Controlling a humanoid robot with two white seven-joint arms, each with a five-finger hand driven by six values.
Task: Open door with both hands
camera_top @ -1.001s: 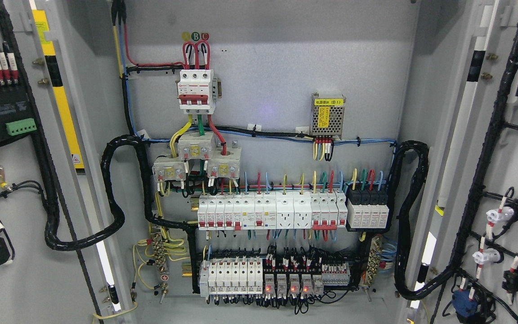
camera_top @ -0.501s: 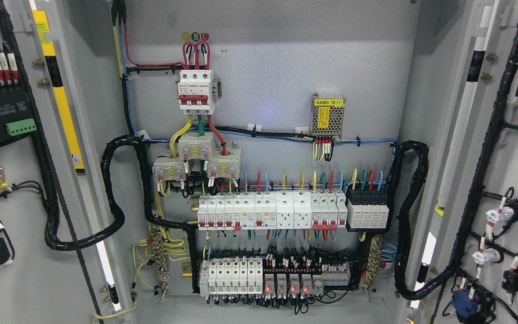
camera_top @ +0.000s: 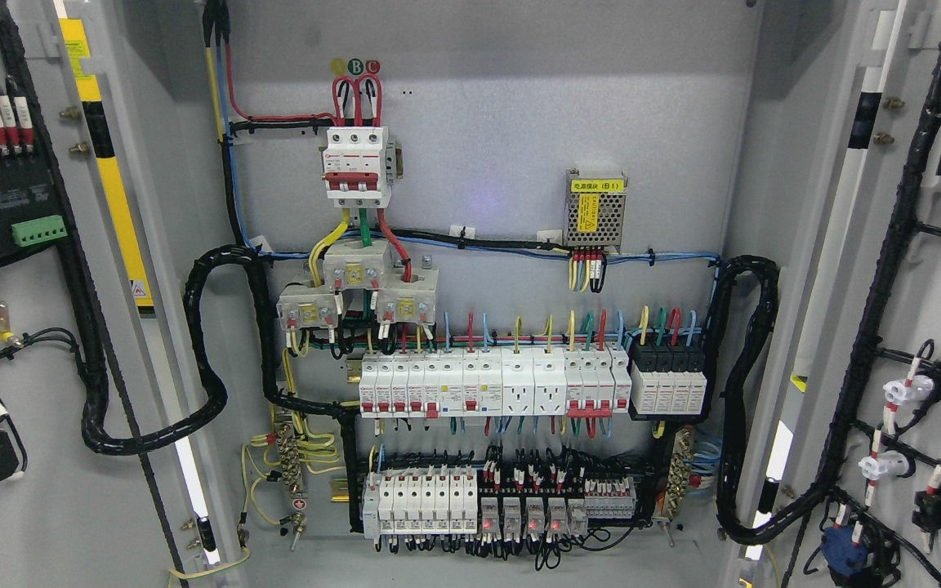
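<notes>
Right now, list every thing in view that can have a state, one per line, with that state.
Left door: swung fully open, inner side facing the camera.
Right door: swung fully open, inner side showing.
Cabinet interior: exposed.
Bottom-row relays: small red lights lit.
Power supply module: mounted on the back panel, wires attached below.
Black cable loom: looped from cabinet to left door, connected.
Robot hands: neither in view.

Matt grey metal cabinet (camera_top: 503, 122), doors (camera_top: 46, 506).
</notes>
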